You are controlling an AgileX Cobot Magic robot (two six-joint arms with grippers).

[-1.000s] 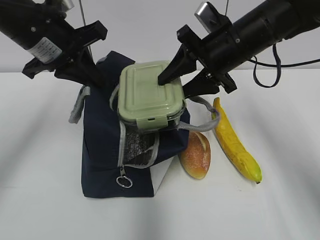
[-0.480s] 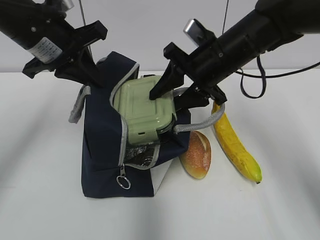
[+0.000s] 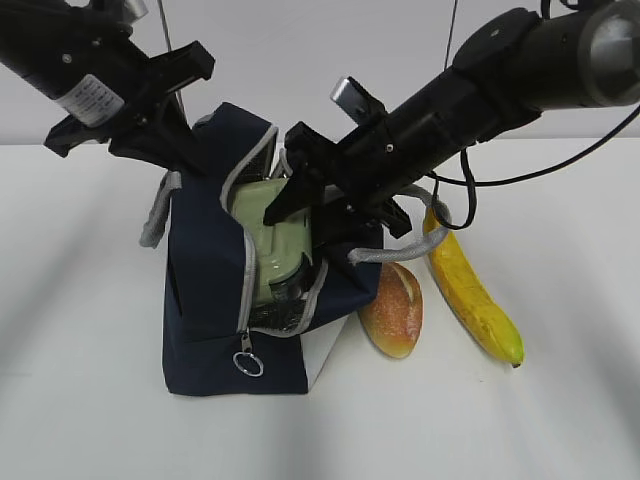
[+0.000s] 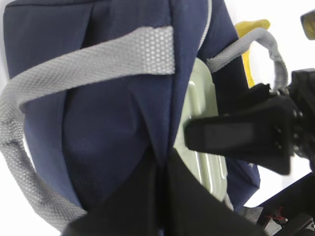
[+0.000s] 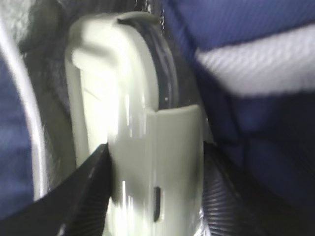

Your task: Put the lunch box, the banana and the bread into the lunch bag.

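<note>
Where it sat atop before, lunch box (image 3: pixel 272 245) now sinks into lunch bag (image 3: pixel 205 310)

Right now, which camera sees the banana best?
The exterior view: the whole banana lies on the table right of the bread. The left wrist view catches only a yellow bit behind the bag. The right wrist view shows none.
</note>
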